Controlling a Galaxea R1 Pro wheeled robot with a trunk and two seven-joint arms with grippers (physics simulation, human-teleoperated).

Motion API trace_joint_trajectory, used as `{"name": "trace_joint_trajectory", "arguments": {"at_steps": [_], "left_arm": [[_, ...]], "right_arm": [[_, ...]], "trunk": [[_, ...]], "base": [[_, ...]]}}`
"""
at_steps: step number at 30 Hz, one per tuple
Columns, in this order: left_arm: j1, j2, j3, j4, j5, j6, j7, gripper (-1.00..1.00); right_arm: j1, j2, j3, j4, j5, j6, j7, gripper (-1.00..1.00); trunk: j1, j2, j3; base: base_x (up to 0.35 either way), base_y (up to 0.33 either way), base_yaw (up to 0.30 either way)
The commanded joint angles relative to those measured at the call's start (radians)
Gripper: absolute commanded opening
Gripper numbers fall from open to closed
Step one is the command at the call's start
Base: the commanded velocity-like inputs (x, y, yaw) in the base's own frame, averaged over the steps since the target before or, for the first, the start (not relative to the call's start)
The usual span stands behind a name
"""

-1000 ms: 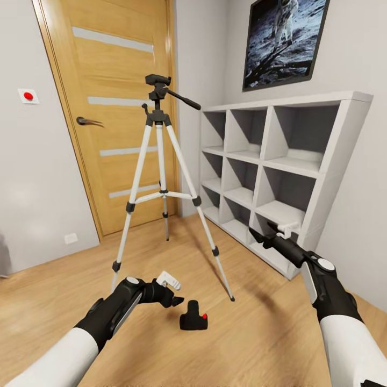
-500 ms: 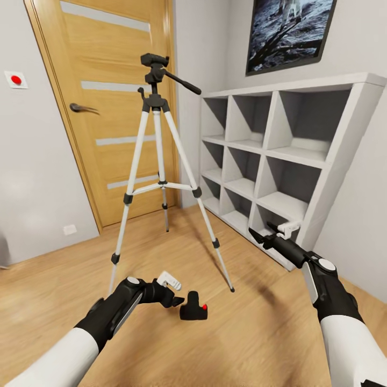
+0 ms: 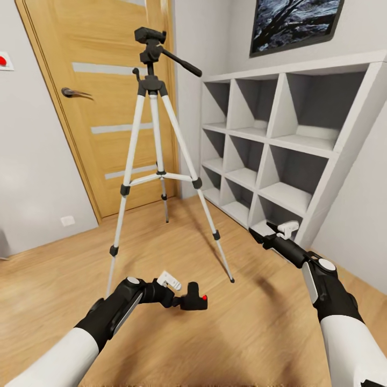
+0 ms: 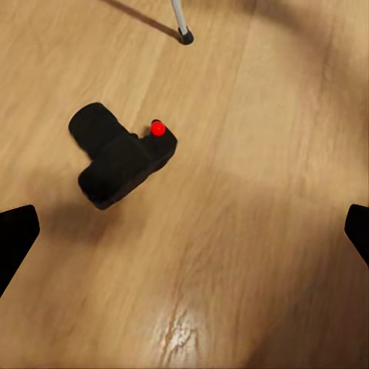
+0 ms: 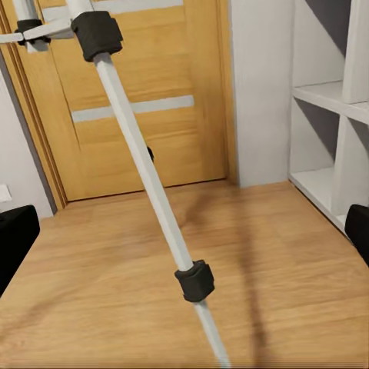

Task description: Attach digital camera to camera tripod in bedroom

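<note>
The digital camera (image 3: 194,301), small and black with a red button, lies on the wood floor; in the left wrist view the digital camera (image 4: 123,154) sits ahead of the fingertips (image 4: 17,238), off to one side. My left gripper (image 3: 175,299) hovers low, right beside it, open and holding nothing. The camera tripod (image 3: 151,86) stands before the door, its black head and pan handle bare. My right gripper (image 3: 256,234) is open near the shelving, and one silver tripod leg (image 5: 146,181) crosses its wrist view.
An oak door (image 3: 107,107) with grey stripes is behind the tripod. White cube shelving (image 3: 279,156) lines the right wall, close to my right arm. A tripod foot (image 4: 184,33) rests on the floor just beyond the digital camera.
The whole head view has shifted as the robot came nearer the tripod. The digital camera now lies closer to my left gripper's tips. Both grippers stay open.
</note>
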Motion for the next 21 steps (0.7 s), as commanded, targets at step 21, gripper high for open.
{"name": "trace_joint_trajectory", "arguments": {"at_steps": [21], "left_arm": [[0.000,0.009,0.021,-0.313,0.003,0.108,-0.005,1.00]], "right_arm": [[-0.001,0.000,-0.002,0.000,0.000,0.002,0.002,1.00]], "trunk": [[0.009,-0.005,-0.082]], "base": [[0.000,0.000,0.000]]}}
